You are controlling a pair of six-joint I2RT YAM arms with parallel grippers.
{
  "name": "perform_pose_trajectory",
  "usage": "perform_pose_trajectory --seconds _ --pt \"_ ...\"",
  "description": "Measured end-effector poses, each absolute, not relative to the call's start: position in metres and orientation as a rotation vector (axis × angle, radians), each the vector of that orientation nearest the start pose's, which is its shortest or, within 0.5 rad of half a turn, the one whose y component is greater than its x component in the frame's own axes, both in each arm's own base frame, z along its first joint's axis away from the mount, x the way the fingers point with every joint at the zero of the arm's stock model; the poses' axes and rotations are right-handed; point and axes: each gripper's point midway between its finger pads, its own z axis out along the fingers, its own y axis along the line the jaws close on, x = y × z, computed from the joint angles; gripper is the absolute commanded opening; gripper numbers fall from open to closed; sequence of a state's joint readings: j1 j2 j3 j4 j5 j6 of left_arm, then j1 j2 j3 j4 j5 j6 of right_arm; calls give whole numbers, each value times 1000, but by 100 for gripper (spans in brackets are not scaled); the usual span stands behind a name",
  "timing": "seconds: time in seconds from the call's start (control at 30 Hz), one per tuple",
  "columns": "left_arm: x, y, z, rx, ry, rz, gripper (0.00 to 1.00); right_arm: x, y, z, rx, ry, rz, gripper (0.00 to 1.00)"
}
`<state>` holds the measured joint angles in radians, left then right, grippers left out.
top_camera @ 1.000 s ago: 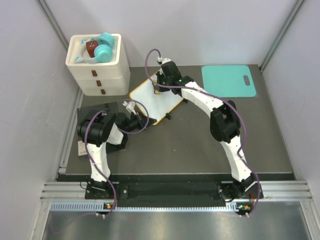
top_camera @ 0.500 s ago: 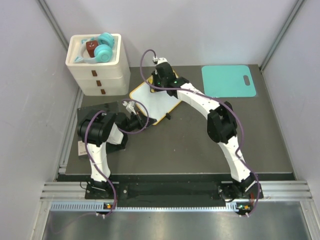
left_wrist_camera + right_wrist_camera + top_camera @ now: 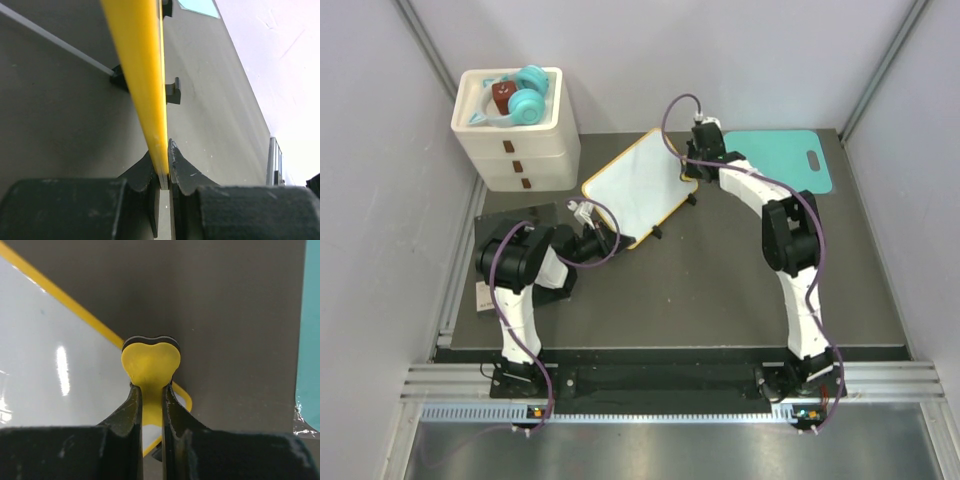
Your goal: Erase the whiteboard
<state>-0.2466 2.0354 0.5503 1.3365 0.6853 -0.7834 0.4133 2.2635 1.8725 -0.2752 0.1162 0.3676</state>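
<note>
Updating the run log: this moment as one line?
left claw: clamps whiteboard edge | right claw: grips yellow heart eraser at whiteboard corner | surface: no marks visible

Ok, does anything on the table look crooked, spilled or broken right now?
The whiteboard lies askew, turned diagonal to the edges of the table, with the left gripper pinching its yellow frame at the near side. The right gripper holds a yellow heart-shaped eraser at the board's right corner. No spill or damage shows.
</note>
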Motion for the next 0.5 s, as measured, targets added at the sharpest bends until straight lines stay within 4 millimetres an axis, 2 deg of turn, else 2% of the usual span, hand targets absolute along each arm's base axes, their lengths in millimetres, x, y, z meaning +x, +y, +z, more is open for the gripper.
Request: perform_pose_trajectory --seconds 0.1,0.33,0.5 --pt "358 -231 56 78 1868 -1324 0 560 227 85 34 2268 270 0" --pt "358 -231 56 103 1862 -1310 0 550 215 74 42 2303 260 0" --pt "358 -231 55 116 1860 -1300 0 521 200 53 46 2371 220 0"
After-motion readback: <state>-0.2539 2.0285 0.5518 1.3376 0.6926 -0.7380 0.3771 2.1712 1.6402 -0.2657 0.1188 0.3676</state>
